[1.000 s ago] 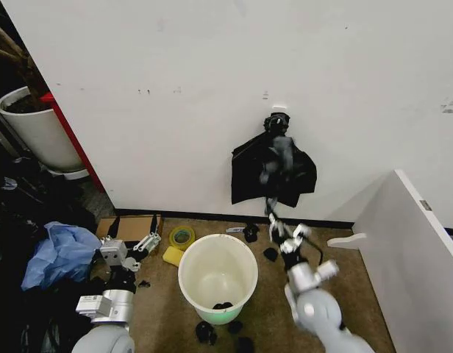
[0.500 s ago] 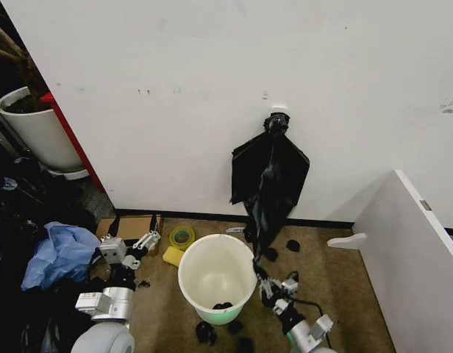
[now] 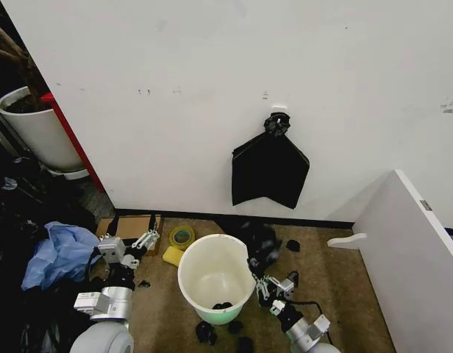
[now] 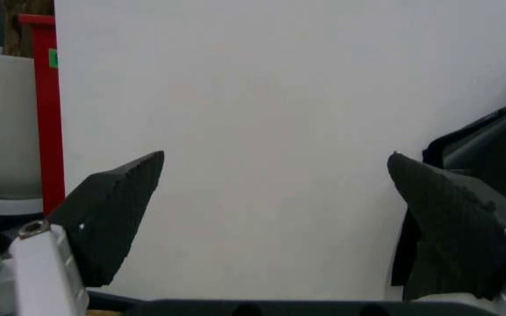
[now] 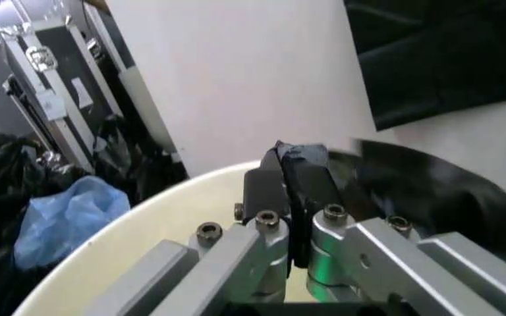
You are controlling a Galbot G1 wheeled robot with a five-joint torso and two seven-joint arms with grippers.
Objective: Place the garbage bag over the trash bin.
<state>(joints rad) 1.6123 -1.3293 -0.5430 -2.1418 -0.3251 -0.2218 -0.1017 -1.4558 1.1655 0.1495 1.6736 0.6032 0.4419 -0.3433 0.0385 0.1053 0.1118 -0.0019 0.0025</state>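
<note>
The right gripper (image 3: 265, 284), clenched on a fold of the glossy black plastic garbage bag (image 3: 257, 241), holds it at the three o'clock rim of the round cream-white trash bin (image 3: 216, 277). The left gripper (image 3: 140, 243) waits with fingers spread at the bin's nine o'clock. The bag is at the bin but unopened; next, its mouth likely needs spreading over the rim.

Right gripper (image 3: 265, 282) now down at the trash bin (image 3: 216, 276) rim after reaching up near the wall a second ago, garbage bag (image 3: 257, 241) pulled off the hanging bundle (jaws pinched on a fold), its black plastic now bunched low beside the bin
</note>
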